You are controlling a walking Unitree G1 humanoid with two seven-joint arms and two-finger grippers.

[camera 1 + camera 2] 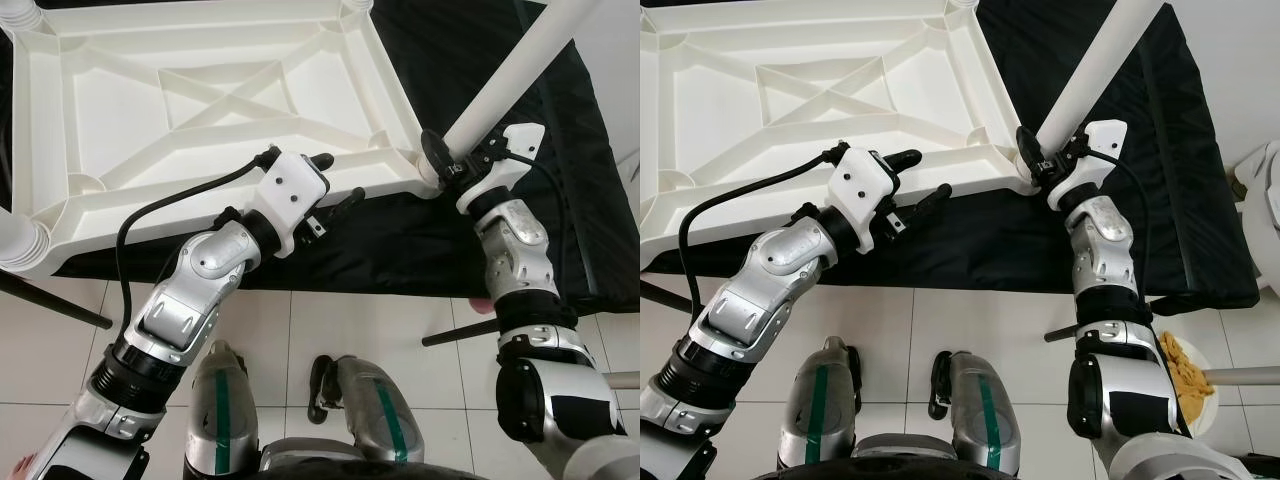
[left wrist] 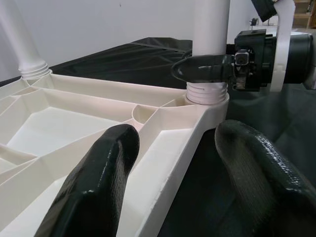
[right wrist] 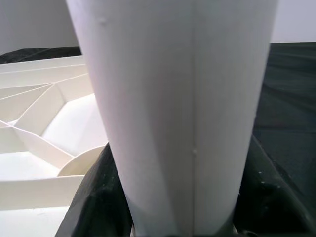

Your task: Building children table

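Observation:
The white plastic table top (image 1: pixel 200 110) lies upside down on a black cloth. A white leg (image 1: pixel 510 80) stands upright in the socket (image 2: pixel 207 94) at the near right corner. My right gripper (image 1: pixel 445 160) is shut on this leg just above the socket, and its fingers (image 3: pixel 98 197) hug the leg's base (image 3: pixel 173 108). My left gripper (image 1: pixel 340 178) is open and straddles the near rim (image 2: pixel 173 148) of the table top, one finger (image 2: pixel 94 187) inside the rim and the other outside it. Other legs stand at the near left corner (image 1: pixel 20 240) and a far corner (image 2: pixel 17 34).
The black cloth (image 1: pixel 450 60) covers the surface under the table top and drops off at its near edge above white floor tiles (image 1: pixel 330 320). A thin black leg of the support under the cloth stands on the floor at left. A white bucket with a yellow cloth sits on the floor at right.

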